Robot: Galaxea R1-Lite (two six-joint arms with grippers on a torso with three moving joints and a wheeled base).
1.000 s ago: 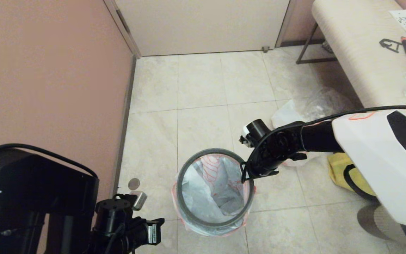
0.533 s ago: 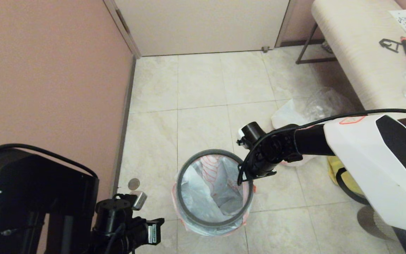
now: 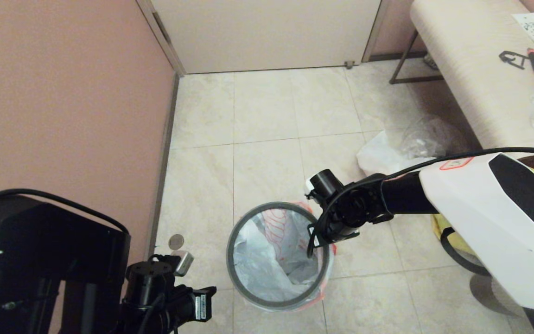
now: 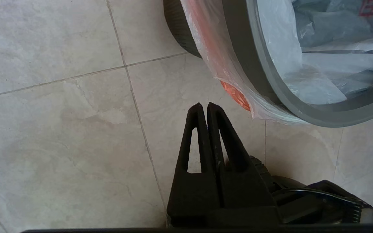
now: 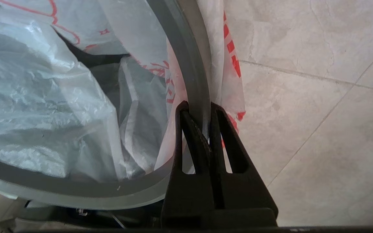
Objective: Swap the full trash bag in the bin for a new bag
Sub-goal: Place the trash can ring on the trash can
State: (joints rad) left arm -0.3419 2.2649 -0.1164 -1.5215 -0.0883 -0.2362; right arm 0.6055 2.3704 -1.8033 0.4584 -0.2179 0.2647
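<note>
The bin (image 3: pixel 315 290) stands on the floor tiles in front of me, its black wall (image 4: pixel 176 32) showing in the left wrist view. The new bag (image 3: pixel 271 250), white with red cartoon lines, lines it, and its pink-orange edge (image 4: pixel 235 94) hangs over the outside. The dark-grey ring (image 3: pixel 248 297) lies on top of the bag. My right gripper (image 5: pixel 199 108) is shut on the ring (image 5: pixel 186 58) at its right side, one finger inside and one outside. My left gripper (image 4: pixel 204 105) is shut and empty, low beside the bin. The full trash bag (image 3: pixel 387 153) lies behind my right arm.
A yellow fabric tote (image 3: pixel 452 232) sits on the floor right of the bin, under my right arm. A cream bench (image 3: pixel 475 69) with small items runs along the right. A pink wall (image 3: pixel 63 93) closes the left and a door (image 3: pixel 267 32) the back.
My right gripper has moved left and nearer to me with the ring in it. The ring has shifted slightly the same way. The left arm has not moved.
</note>
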